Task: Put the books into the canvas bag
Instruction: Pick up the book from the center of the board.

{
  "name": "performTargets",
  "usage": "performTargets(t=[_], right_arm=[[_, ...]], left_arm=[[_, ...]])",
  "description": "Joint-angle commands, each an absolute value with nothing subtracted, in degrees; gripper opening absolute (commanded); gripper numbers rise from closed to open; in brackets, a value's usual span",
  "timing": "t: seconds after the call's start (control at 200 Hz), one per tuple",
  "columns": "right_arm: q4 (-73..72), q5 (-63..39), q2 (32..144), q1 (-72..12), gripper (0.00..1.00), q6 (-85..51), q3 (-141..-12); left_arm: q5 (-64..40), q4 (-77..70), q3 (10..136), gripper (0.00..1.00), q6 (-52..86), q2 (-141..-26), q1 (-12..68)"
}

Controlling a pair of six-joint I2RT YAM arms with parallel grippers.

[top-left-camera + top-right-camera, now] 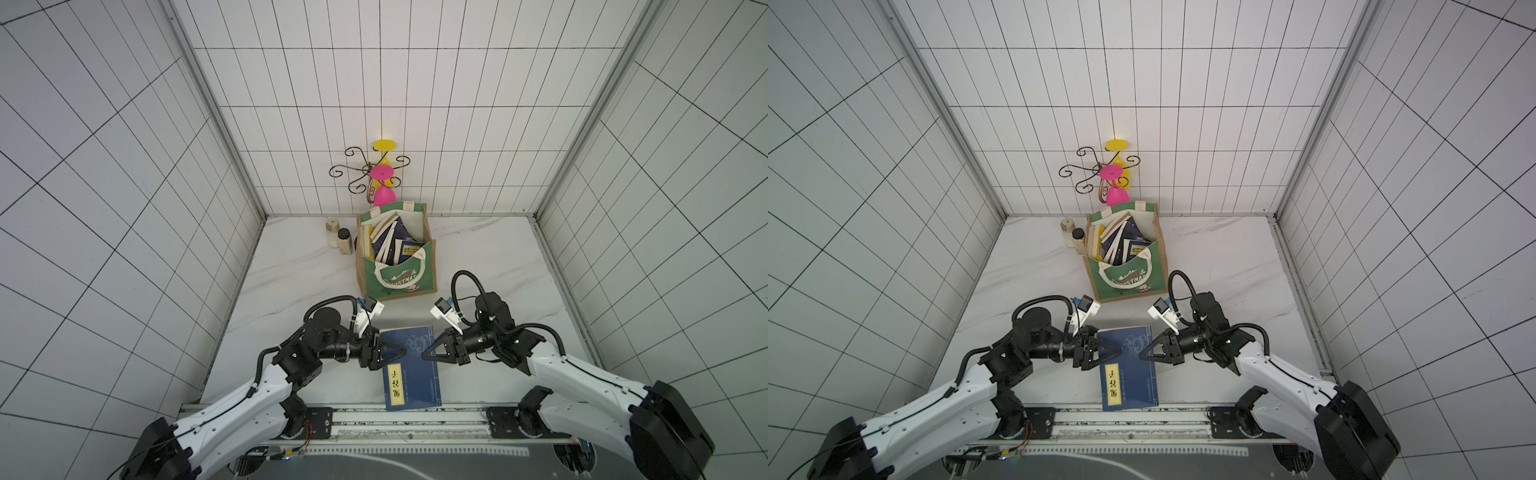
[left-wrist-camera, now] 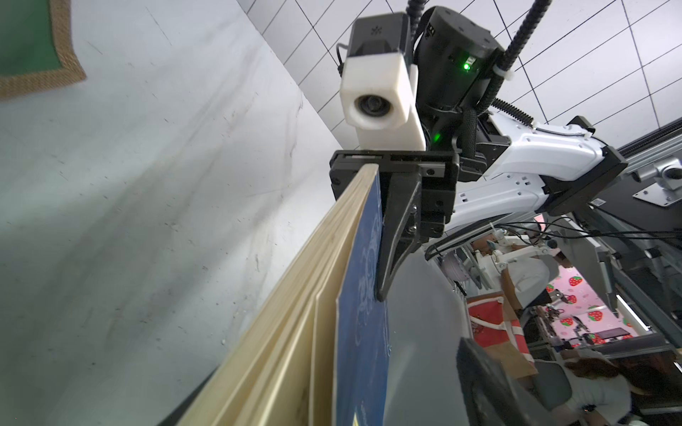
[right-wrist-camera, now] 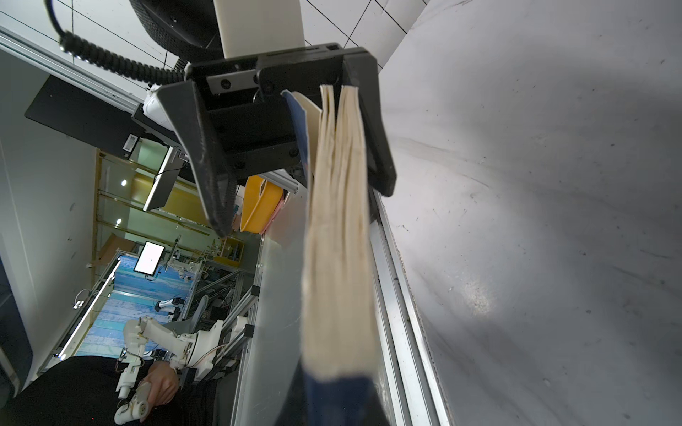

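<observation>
Left gripper: we see jaws released, straddling the navy book.
Right gripper: jaws clenched on its edge.

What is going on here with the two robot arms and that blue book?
The arms are packing books into the canvas bag. Several books already stand in it at the back of the table. The right gripper is shut on one edge of a blue book near the table's front. The left gripper has its jaws open around the opposite edge. That book is not yet bagged.
</observation>
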State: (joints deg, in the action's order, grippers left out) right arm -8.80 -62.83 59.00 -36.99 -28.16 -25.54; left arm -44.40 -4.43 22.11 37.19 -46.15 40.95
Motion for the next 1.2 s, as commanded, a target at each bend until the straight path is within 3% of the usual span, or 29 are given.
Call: performTargets(t=[0.0,0.085,0.15,0.26,0.56,0.63,0.745,0.845,0.884,0.949,1.014,1.134,1.194], right_arm=[[1.8,-62.1,57.5,-36.5,0.00,-22.9,-33.9],[6.3,-60.6,56.9,-36.5,0.00,-20.8,-34.9],[8.1,-59.9,56.2,-36.5,0.00,-20.1,-35.2],[9.3,-59.5,55.5,-36.5,0.00,-20.0,-35.7],[16.6,-57.8,54.6,-36.4,0.00,-16.5,-38.5],[17.3,-57.5,54.6,-36.4,0.00,-15.8,-38.8],[17.4,-57.1,54.5,-36.3,0.00,-15.3,-38.8],[19.0,-54.4,53.4,-36.2,0.00,-15.0,-39.4],[19.0,-53.0,52.5,-36.0,0.11,-14.9,-39.5],[19.1,-49.3,50.7,-35.7,0.42,-15.0,-39.9],[19.0,-45.3,48.1,-35.4,0.66,-15.3,-39.7],[20.3,-33.4,43.0,-34.6,0.98,-16.8,-39.6],[22.3,-26.7,40.5,-34.3,0.99,-17.4,-39.8]], left_arm=[[-43.3,1.2,27.2,0.64,34.7,-45.0,41.6],[-40.8,8.4,30.8,0.44,32.1,-44.3,41.7],[-40.1,15.5,34.4,0.36,28.8,-45.3,41.7],[-44.8,23.5,39.4,0.34,25.0,-51.1,41.7],[-39.5,41.7,50.1,0.33,13.1,-59.0,43.9],[-37.7,44.8,52.1,0.25,10.6,-60.3,43.9],[-36.8,45.5,53.6,0.00,9.7,-62.7,44.7],[-35.6,47.4,56.3,0.00,8.4,-64.7,45.9],[-35.0,47.7,57.8,0.00,8.1,-65.1,45.9],[-32.7,47.9,61.0,0.00,8.2,-65.5,45.9],[-29.9,47.7,65.6,0.00,8.7,-66.2,45.8],[-25.5,46.8,75.6,0.00,10.2,-69.3,44.1],[-24.7,45.6,80.3,0.00,11.6,-71.2,41.8]])
